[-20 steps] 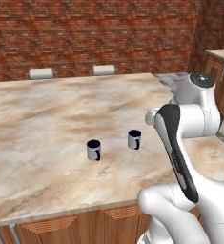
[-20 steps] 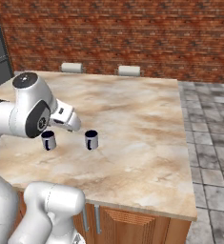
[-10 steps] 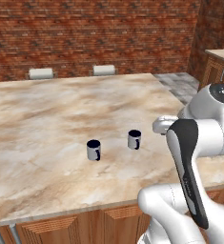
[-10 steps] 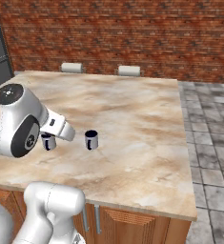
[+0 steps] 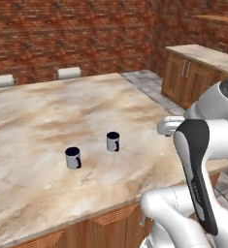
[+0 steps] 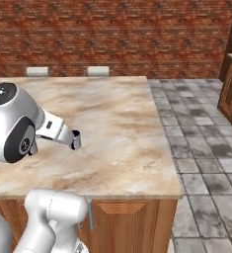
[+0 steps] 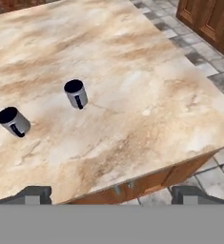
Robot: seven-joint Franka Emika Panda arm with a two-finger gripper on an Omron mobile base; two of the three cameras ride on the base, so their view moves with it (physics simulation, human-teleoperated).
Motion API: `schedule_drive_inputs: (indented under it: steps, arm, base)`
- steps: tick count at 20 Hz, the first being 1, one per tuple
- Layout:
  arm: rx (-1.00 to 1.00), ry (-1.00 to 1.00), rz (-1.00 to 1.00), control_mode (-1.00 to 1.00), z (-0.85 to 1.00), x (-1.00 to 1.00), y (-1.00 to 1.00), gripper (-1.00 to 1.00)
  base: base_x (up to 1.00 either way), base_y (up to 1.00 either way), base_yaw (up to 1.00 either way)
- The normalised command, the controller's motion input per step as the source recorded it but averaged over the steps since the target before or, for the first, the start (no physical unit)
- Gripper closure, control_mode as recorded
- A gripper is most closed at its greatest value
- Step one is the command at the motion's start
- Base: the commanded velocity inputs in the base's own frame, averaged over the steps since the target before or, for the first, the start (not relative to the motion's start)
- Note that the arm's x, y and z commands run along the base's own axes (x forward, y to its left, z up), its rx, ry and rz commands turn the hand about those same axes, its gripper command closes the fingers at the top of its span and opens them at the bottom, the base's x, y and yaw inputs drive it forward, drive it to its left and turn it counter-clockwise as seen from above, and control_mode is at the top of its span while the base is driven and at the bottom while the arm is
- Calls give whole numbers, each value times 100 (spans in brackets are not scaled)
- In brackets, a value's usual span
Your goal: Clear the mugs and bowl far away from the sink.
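Brick-walled kitchen, marble island counter [image 5: 47,121] with wood cabinets below, grey tile floor to the side. 2 mugs stand upright on the counter, near each other but apart: the nearer-left mug [image 5: 73,157] and the right mug [image 5: 113,141]; in the hand view they sit at [image 7: 13,122] and [image 7: 76,93], handles facing the camera. No bowl or sink can be made out here.

The gripper [image 7: 111,195] hangs over the countertop, jaws wide apart and empty. Both mugs lie well ahead of the jaws and off to the hand view's left, neither between the fingertips [image 7: 35,194].

Risks, as a judgement: the reach is long and off-axis, so a straight descent would likely hit the countertop or miss. The mugs are small and close together, so coming in at 1 could nudge or tip the other. A handle caught between the fingers could twist the mug out of the grip.
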Motion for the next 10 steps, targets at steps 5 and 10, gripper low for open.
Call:
schedule_drive_inputs:
  steps: [5, 10]
  arm:
    - [0, 0, 0, 100, 0, 0, 0, -100]
    - [0, 0, 0, 100, 0, 0, 0, -100]
  base:
    - [0, 0, -96]
    - [0, 0, -100]
